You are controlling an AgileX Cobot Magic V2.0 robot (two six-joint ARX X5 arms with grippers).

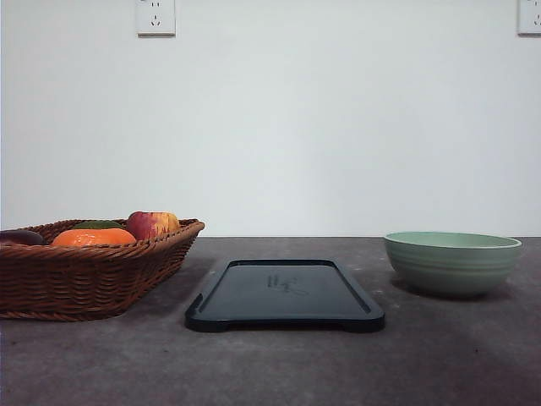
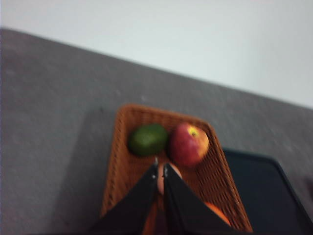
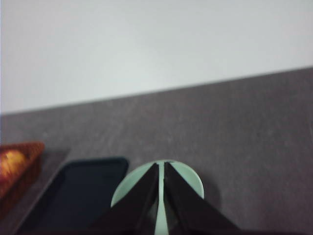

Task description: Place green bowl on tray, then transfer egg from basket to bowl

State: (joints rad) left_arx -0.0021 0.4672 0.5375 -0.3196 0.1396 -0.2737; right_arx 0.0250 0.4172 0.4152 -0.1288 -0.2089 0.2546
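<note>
Front view: grey table [image 1: 279, 364], a white wall behind with two sockets high up. Largest on it, basket [image 1: 89, 271] at the left, long axis running away from the camera as the left wrist view shows, slanted wicker sides, braided rim. Tray [image 1: 285, 293] in the middle, flat and dark, long axis also running away from the camera, bare, just right of the basket but apart from it. Bowl [image 1: 451, 262] well to the right, upright on the table, mouth up, off the tray with a clear gap between.

Inside the basket, seen from the front: apple [image 1: 152, 224] at the far right corner, orange [image 1: 93, 238] in front of it, a green fruit [image 1: 95, 225] behind, a dark fruit [image 1: 21, 238] at the left edge.

Left wrist view: left gripper [image 2: 160, 169] short of the basket [image 2: 122, 161], pointing toward it, tips nearly touching, a thin slit between, grasping nothing. Egg [image 2: 161, 178] partly hidden behind the tips, lying in the basket just beside the apple [image 2: 189, 144]; its long axis not readable, too hidden and blurred. Green fruit [image 2: 148, 139] next to the apple, touching or nearly so.

Right wrist view: right gripper [image 3: 161, 165] short of the bowl [image 3: 193, 181], pointing toward it, tips likewise nearly closed on nothing. Tray [image 3: 78, 196] beside the bowl, basket corner [image 3: 22, 166] beyond.
</note>
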